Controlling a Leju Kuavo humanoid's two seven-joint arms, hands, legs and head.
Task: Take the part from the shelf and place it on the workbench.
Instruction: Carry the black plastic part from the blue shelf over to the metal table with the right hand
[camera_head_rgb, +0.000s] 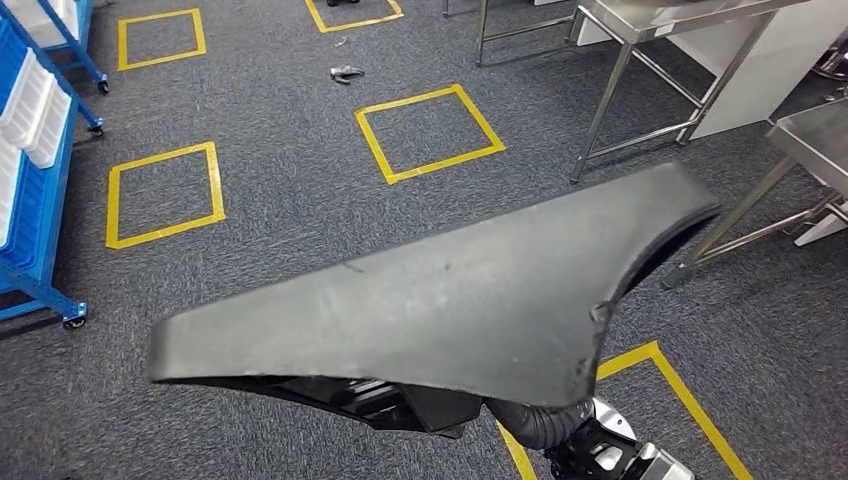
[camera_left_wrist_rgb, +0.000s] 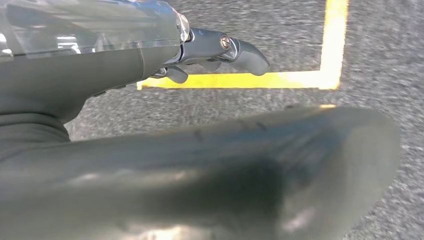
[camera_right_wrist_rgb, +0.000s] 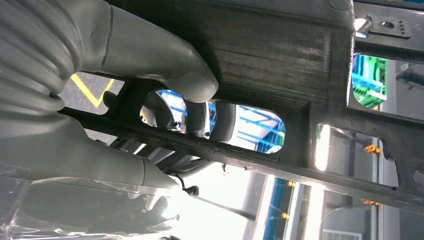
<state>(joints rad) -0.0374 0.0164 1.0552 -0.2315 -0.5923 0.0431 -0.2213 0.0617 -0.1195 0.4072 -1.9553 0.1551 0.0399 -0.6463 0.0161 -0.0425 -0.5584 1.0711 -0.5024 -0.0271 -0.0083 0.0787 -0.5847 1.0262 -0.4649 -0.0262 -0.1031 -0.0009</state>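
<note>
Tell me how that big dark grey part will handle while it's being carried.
The part looks rigid: its long span shows no sag. It is probably light for its size, since the right wrist view shows a hollow ribbed underside with cut-outs. It may tend to tip, as the right hand hooks one cut-out near one end; the left hand is empty, away from the part.

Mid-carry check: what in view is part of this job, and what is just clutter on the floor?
Job:
dark grey part, carried
right hand, fingers hooked through a slot in the part
left hand, empty, away from the part
steel workbench

Lying about:
small grey object on the carpet
yellow tape squares
blue shelf cart
</note>
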